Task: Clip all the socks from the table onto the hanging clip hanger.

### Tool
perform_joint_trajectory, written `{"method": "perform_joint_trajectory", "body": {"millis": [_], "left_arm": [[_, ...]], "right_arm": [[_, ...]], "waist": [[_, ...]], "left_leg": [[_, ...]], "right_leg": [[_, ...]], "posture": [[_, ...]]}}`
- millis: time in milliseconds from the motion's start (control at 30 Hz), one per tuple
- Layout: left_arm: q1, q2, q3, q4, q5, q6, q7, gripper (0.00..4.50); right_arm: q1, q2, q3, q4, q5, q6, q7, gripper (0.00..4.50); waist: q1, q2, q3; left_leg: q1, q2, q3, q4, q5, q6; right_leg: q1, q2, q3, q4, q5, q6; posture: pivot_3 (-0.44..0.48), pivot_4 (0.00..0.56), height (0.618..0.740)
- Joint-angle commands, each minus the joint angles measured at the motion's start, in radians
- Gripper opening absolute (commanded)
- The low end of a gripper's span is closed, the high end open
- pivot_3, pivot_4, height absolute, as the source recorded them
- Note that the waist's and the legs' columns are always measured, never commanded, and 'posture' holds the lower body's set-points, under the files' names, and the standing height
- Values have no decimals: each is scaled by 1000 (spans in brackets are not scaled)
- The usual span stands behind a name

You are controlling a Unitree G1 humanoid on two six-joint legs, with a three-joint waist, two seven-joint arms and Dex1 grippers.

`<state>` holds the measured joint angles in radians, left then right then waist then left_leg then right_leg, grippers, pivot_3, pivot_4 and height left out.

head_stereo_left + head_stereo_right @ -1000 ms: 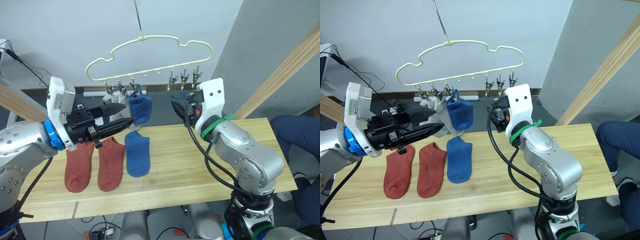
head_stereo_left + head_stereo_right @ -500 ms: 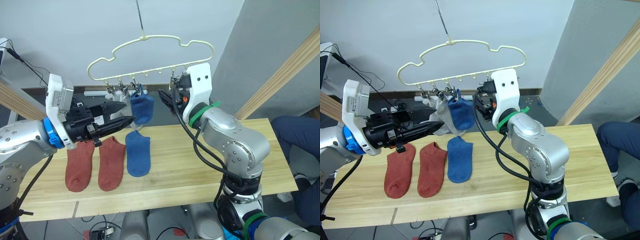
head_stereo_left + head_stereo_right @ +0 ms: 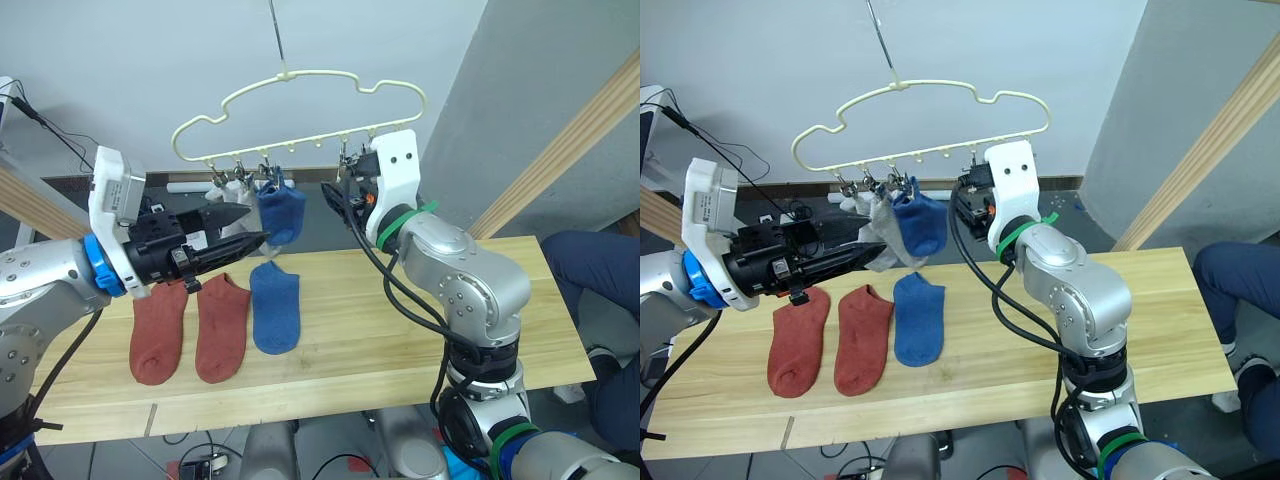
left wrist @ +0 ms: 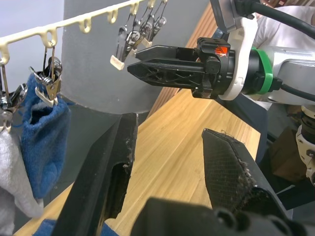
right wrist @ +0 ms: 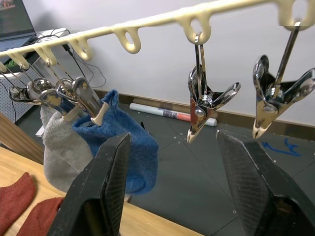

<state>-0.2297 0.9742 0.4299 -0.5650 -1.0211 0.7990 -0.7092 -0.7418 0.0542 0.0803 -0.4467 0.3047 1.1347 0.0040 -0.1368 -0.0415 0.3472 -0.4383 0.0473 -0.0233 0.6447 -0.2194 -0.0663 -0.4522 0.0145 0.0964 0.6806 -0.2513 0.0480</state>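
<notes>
The pale yellow clip hanger (image 3: pixel 300 110) hangs above the table's (image 3: pixel 400 330) far edge. A blue sock (image 3: pixel 282 215) and grey socks (image 3: pixel 885 235) are clipped at its left end. Free metal clips (image 5: pixel 202 105) dangle at its right end. On the table lie two rust-red socks (image 3: pixel 158 330) (image 3: pixel 222 325) and a blue sock (image 3: pixel 275 308). My left gripper (image 3: pixel 255 225) is open and empty, held in the air just left of the hanging blue sock. My right gripper (image 5: pixel 172 135) is open and empty, just below the free clips, pointing towards the hung socks.
Thick wooden beams slant past on the right (image 3: pixel 570 150) and on the left (image 3: pixel 30 205). A person's blue-clad leg (image 3: pixel 600 290) is beside the table's right end. The right half of the tabletop is bare.
My right gripper has moved slightly left, staying just under the hanger's free clips. The left gripper has stayed almost still.
</notes>
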Motion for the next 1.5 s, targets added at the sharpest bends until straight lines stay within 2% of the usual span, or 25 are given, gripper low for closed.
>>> {"method": "perform_joint_trajectory", "body": {"millis": [33,400,1200,1300,1433,1500], "left_arm": [[-5,11,35,-24,-12,-6,4,2415],[7,-2,31,-45,-12,-6,35,2415],[6,-17,14,-60,-3,-13,73,2415],[7,-17,15,-62,-3,-12,77,2415],[12,-17,18,-63,-3,-12,78,2415],[17,-17,19,-65,0,-13,79,2415]], "right_arm": [[-33,18,-4,23,-7,-44,1,2889],[-106,45,-6,142,-40,-163,-12,2889],[-161,46,-7,227,-69,-217,-1,2889],[-162,43,-5,233,-73,-216,-3,2333],[-165,46,-10,240,-80,-217,-8,888],[-167,48,-12,244,-85,-220,-7,425]], "waist": [[0,0,0],[2,0,0],[5,0,0],[5,0,0],[5,0,0],[5,0,0]], "left_leg": [[0,0,0,0,0,0],[0,0,0,0,0,0],[0,0,0,-1,0,0],[0,0,0,-1,0,0],[0,0,0,-1,0,0],[0,0,0,-1,0,0]], "right_leg": [[0,0,0,0,0,0],[0,0,0,0,0,0],[0,0,0,0,0,0],[0,0,0,0,0,0],[0,0,0,0,0,0],[0,0,0,0,0,0]], "posture": [[-145,348,740],[-129,346,740],[-125,338,740],[-124,338,740],[-122,335,740],[-122,335,740]]}}
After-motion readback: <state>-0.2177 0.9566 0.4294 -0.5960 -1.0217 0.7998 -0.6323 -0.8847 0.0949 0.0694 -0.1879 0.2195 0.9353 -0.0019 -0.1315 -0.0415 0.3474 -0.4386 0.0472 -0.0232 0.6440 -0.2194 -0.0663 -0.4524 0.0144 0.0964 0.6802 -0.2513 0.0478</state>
